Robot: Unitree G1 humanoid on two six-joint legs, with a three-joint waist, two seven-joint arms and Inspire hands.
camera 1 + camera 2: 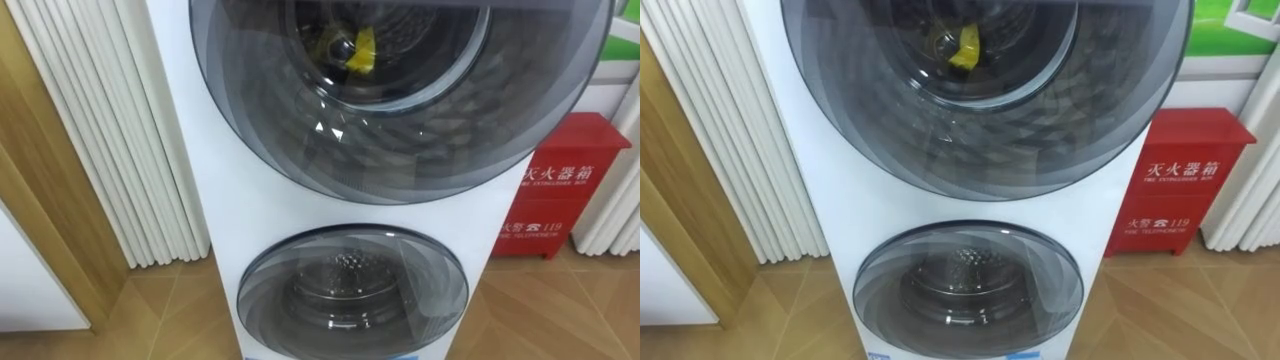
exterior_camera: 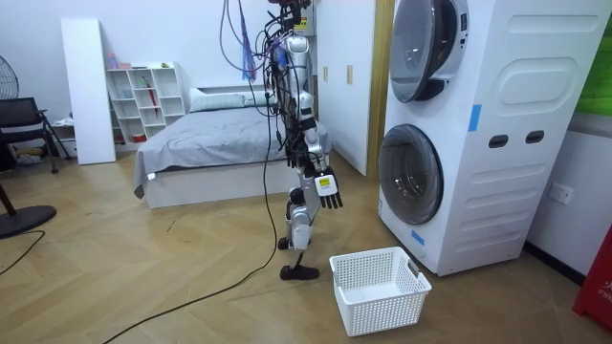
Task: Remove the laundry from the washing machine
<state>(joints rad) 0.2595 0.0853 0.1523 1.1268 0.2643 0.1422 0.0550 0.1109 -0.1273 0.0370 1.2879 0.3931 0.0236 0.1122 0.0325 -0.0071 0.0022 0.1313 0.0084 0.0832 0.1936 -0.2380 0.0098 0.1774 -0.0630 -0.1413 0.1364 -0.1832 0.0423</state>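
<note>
A yellow cloth (image 1: 362, 50) sits behind the top door (image 1: 400, 150) of the washing machine (image 2: 497, 143) — a strip running up and down. The right hand (image 2: 328, 188) hangs in front of that machine — fingers loose, empty.

The upper door (image 1: 400, 140) runs off the top of the frame, and behind its glass, at top centre, a yellow thing (image 1: 362, 48) is too dim to identify. The lower door (image 1: 352, 290) is cut by the bottom edge. In the room view's lower right corner, a red box (image 2: 598, 287) is cut off.
</note>
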